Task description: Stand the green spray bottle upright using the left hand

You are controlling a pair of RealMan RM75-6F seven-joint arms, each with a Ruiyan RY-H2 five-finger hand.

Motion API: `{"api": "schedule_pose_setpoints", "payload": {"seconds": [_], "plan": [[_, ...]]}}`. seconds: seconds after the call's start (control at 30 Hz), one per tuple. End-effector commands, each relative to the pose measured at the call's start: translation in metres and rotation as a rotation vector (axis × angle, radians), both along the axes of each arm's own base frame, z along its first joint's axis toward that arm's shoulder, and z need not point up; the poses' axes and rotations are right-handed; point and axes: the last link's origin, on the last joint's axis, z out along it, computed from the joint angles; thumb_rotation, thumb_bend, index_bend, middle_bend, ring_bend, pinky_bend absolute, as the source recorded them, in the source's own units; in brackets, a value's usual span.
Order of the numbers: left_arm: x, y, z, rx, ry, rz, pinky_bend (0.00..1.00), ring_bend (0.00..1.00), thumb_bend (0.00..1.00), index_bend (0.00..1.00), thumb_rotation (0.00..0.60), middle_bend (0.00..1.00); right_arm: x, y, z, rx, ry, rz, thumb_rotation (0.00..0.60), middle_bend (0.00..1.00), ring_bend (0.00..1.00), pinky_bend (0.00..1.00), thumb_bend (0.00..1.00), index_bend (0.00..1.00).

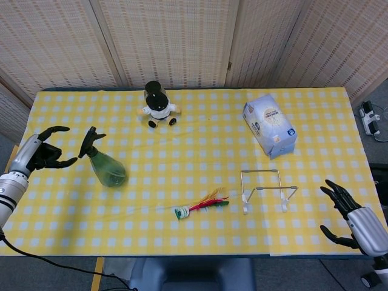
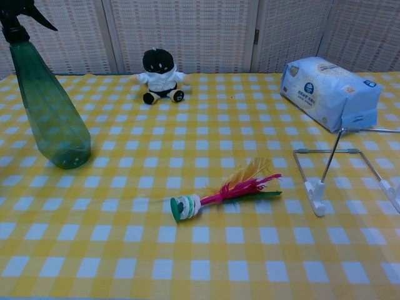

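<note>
The counter (image 1: 200, 145), under its yellow checked cloth, fills the middle of the head view. Toward the upper right lies a blue-white tissue pack (image 1: 269, 125), with a wire stand (image 1: 265, 190) below it. A small plush doll (image 1: 159, 106) sits at top centre, and a feathered shuttlecock (image 1: 200, 206) lies low in the middle.

The green spray bottle (image 1: 104, 162) stands at the left of the frame, base on the cloth, black trigger head uppermost — the chest view shows it upright at the far left edge, nothing touching it. The left hand (image 1: 37, 156) is just to its left at the counter's edge, apart from the bottle, fingers spread and curved, holding nothing. The right hand (image 1: 351, 219) sits at the lower right corner, above the cloth near the counter's edge, fingers apart and empty.

Judged from this, the task looks essentially done — the bottle stands unsupported. All that seems left is clearing the left hand away without brushing the trigger head.
</note>
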Motion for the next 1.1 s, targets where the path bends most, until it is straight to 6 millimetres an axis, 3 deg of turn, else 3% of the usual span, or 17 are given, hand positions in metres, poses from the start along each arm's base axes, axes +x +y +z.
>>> {"api": "schedule_pose_setpoints", "payload": {"seconds": [0.03, 0.23, 0.37, 0.4, 0.43, 0.5, 0.53, 0.6, 0.67, 0.73, 0.83, 1.1], "plan": [[-0.008, -0.003, 0.004, 0.001, 0.001, 0.017, 1.0, 1.0, 0.21, 0.22, 0.6, 1.0, 0.001, 0.001, -0.001, 0.005, 0.003, 0.005, 0.6, 0.0, 0.03, 0.37, 0.36, 0.0], [-0.02, -0.012, 0.013, 0.095, 0.055, -0.024, 1.0, 1.0, 0.2, 0.22, 0.6, 1.0, 0.001, 0.002, -0.001, 0.003, 0.005, 0.009, 0.6, 0.0, 0.03, 0.37, 0.36, 0.0], [-0.027, -0.051, -0.006, 0.096, 0.088, -0.159, 1.0, 0.99, 0.2, 0.17, 0.6, 0.98, 0.001, 0.001, -0.001, 0.0, 0.007, 0.0, 0.6, 0.0, 0.03, 0.37, 0.36, 0.0], [-0.035, -0.063, -0.011, 0.088, 0.161, -0.208, 0.98, 0.93, 0.19, 0.15, 0.6, 0.93, 0.001, 0.001, -0.001, -0.005, 0.009, 0.0, 0.6, 0.0, 0.03, 0.36, 0.36, 0.0], [-0.044, -0.075, -0.017, 0.063, 0.265, -0.253, 0.86, 0.79, 0.19, 0.12, 0.6, 0.81, 0.002, 0.001, -0.001, -0.013, 0.014, 0.002, 0.6, 0.0, 0.03, 0.34, 0.36, 0.0], [-0.063, -0.098, -0.026, 0.076, 0.536, -0.343, 0.43, 0.43, 0.18, 0.08, 0.6, 0.47, 0.002, 0.001, -0.002, -0.031, 0.021, 0.002, 0.6, 0.0, 0.02, 0.27, 0.36, 0.0], [-0.071, -0.109, -0.032, 0.103, 0.632, -0.361, 0.28, 0.32, 0.18, 0.08, 0.6, 0.36, 0.002, 0.0, -0.003, -0.038, 0.024, 0.002, 0.6, 0.0, 0.01, 0.21, 0.36, 0.0], [-0.081, -0.128, -0.05, 0.168, 0.697, -0.36, 0.14, 0.21, 0.18, 0.08, 0.6, 0.24, 0.002, -0.002, -0.007, -0.046, 0.03, -0.002, 0.6, 0.0, 0.0, 0.13, 0.36, 0.0], [-0.089, -0.141, -0.063, 0.198, 0.688, -0.342, 0.07, 0.15, 0.18, 0.08, 0.6, 0.2, 0.002, -0.003, -0.01, -0.052, 0.032, -0.004, 0.6, 0.0, 0.0, 0.05, 0.36, 0.0], [-0.106, -0.162, -0.078, 0.174, 0.722, -0.289, 0.02, 0.1, 0.18, 0.09, 0.6, 0.16, 0.002, -0.001, -0.015, -0.061, 0.024, -0.025, 0.6, 0.0, 0.0, 0.01, 0.36, 0.0], [-0.113, -0.172, -0.083, 0.192, 0.796, -0.282, 0.0, 0.06, 0.17, 0.09, 0.6, 0.13, 0.004, 0.0, -0.018, -0.099, 0.073, -0.023, 0.6, 0.0, 0.0, 0.0, 0.36, 0.0], [-0.125, -0.175, -0.092, 0.112, 0.833, -0.283, 0.0, 0.05, 0.17, 0.1, 0.6, 0.13, 0.007, 0.01, -0.018, -0.201, 0.167, -0.047, 0.6, 0.0, 0.0, 0.0, 0.36, 0.0]]}}
